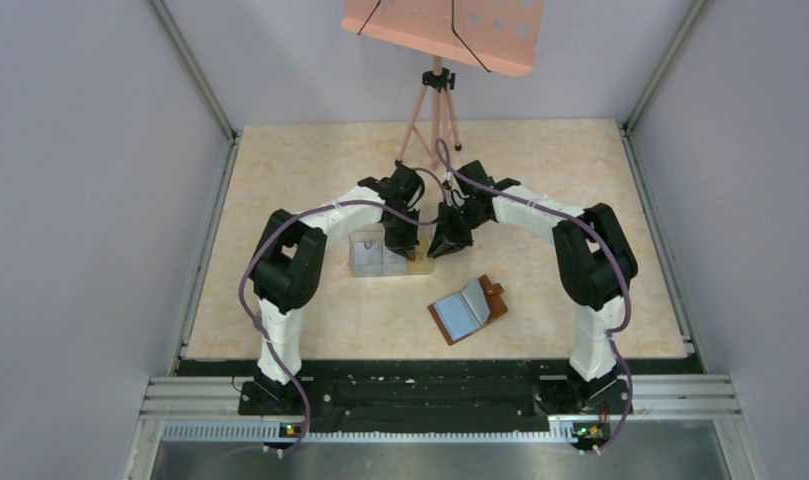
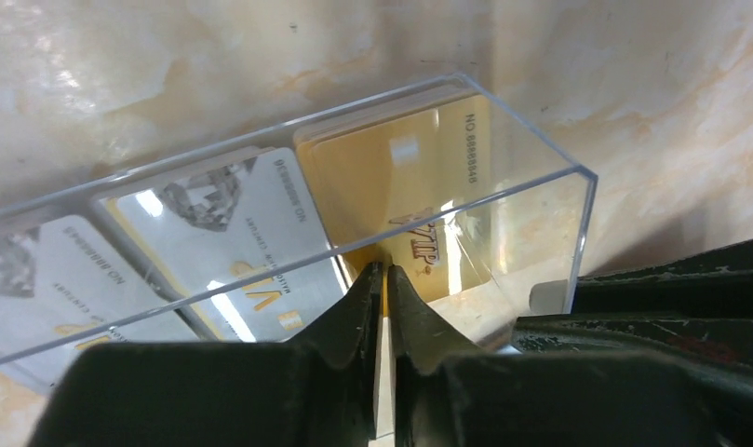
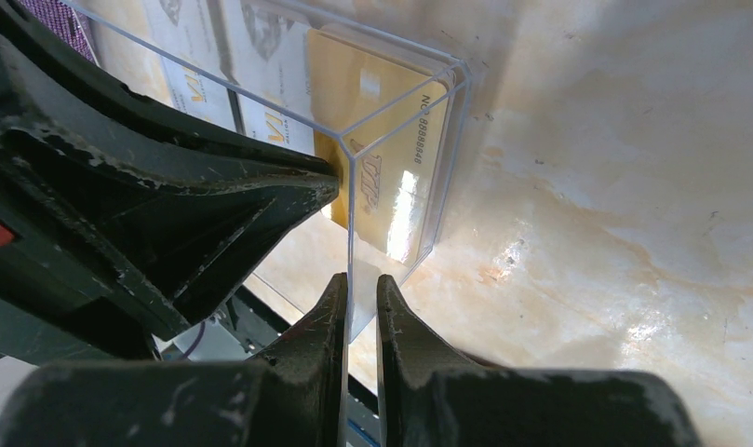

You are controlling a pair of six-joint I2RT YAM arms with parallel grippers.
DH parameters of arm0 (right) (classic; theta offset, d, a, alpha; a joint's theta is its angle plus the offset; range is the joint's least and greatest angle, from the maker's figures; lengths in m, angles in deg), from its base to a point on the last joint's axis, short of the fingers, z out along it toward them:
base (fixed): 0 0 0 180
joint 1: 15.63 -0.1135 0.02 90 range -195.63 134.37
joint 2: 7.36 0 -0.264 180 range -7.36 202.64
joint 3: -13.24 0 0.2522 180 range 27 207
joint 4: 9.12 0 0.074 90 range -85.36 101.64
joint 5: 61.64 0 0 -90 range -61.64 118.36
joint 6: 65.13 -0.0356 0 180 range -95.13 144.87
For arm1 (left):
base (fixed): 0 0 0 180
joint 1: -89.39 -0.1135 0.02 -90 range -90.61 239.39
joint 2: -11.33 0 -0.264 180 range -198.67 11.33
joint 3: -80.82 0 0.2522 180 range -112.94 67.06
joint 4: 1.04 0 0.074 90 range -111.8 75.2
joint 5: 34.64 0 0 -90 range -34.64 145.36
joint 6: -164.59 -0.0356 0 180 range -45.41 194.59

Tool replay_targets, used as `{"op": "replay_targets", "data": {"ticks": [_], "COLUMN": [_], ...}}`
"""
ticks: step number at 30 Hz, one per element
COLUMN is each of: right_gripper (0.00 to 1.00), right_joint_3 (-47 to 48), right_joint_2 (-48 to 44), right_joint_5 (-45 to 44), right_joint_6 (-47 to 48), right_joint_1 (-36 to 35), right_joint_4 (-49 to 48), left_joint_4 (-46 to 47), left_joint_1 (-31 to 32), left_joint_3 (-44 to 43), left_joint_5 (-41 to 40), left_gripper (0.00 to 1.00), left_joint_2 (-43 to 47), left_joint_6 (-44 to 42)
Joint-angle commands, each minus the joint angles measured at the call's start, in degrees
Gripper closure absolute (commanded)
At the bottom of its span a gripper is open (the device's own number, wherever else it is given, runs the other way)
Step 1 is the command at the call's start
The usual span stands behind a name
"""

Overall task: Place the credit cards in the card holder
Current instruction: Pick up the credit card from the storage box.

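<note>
Marbled tabletop (image 1: 310,160), grey walls around. Leftmost, pale cards (image 2: 223,214) flat in the clear box (image 2: 540,214), untouched. Next over, left gripper (image 2: 383,279) pressed nearly together on a thin sliver, seemingly the edge of the orange-yellow card (image 2: 391,177) in the end compartment. Shallow bite: could slip on lifting, or drag the box along. Right gripper (image 3: 356,284) pinching the box's corner wall, likely bracing it; might tip it if pulled. Farther right, card holder (image 1: 468,310) lying open, apart from both, not yet loaded.
</note>
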Motion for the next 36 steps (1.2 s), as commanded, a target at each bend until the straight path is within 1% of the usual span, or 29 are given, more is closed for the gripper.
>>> {"op": "replay_targets", "data": {"ticks": [1, 4, 6, 7, 8, 9, 10, 12, 14, 19, 22, 24, 28, 30, 36], "right_gripper": [0.91, 0.91, 0.91, 0.91, 0.91, 0.91, 0.91, 0.91, 0.91, 0.91, 0.91, 0.91, 0.91, 0.91, 0.91], "right_joint_3": [0.3, 0.2, 0.3, 0.2, 0.2, 0.1, 0.1, 0.0, -0.1, -0.1, -0.1, -0.1, -0.2, -0.1, 0.1], "right_joint_2": [-3.2, -3.2, -3.3, -3.3, -3.2, -3.3, -3.3, -3.3, -3.3, -3.3, -3.3, -3.4, -3.4, -3.3, -3.4], "right_joint_5": [4.2, 4.1, 4.2, 4.2, 4.2, 4.2, 4.2, 4.3, 4.3, 4.4, 4.4, 4.3, 4.3, 4.4, 4.3], "right_joint_6": [0.0, 0.0, 0.0, 0.0, 0.0, 0.1, 0.1, 0.1, 0.1, 0.2, 0.2, 0.2, 0.3, 0.2, 0.2], "right_joint_1": [-0.6, -0.7, -0.7, -0.7, -0.6, -0.6, -0.7, -0.6, -0.7, -0.6, -0.6, -0.7, -0.6, -0.7, -0.6], "right_joint_4": [-2.8, -2.7, -2.8, -2.7, -2.8, -2.7, -2.8, -2.8, -2.8, -2.8, -2.8, -2.9, -2.8, -2.8, -2.7], "left_joint_4": [2.8, 3.0, 2.7, 2.2, 1.7, 1.3, 1.0, 0.6, 0.5, -0.5, 0.0, 0.1, 1.9, 2.7, 3.3], "left_joint_1": [0.4, 0.5, 0.5, 0.5, 0.5, 0.6, 0.5, 0.5, 0.4, 0.3, 0.4, 0.4, 0.7, 0.7, 1.1], "left_joint_3": [0.0, -0.3, -0.3, -0.4, -0.5, -0.4, -0.3, 0.4, 0.5, -0.2, 0.1, 0.0, 0.4, 0.2, -1.0], "left_joint_5": [3.1, 3.7, 2.8, 1.7, -0.3, -1.8, -3.3, -6.0, -6.5, -4.9, -3.0, -2.1, 0.6, 1.9, 3.0], "left_gripper": [0.94, 0.98, 0.98, 0.95, 0.89, 0.8, 0.74, 0.63, 0.61, 0.61, 0.62, 0.67, 0.93, 1.0, 1.0], "left_joint_2": [-0.7, -0.1, 0.6, 1.0, 1.4, 2.1, 2.6, 3.2, 2.9, -0.1, -1.2, -1.6, -0.3, 0.5, 2.1], "left_joint_6": [-0.3, -0.4, -0.3, -0.1, 0.1, 0.3, 0.5, 0.9, 0.8, 1.0, 0.9, 0.7, 0.5, 0.5, 0.5]}}
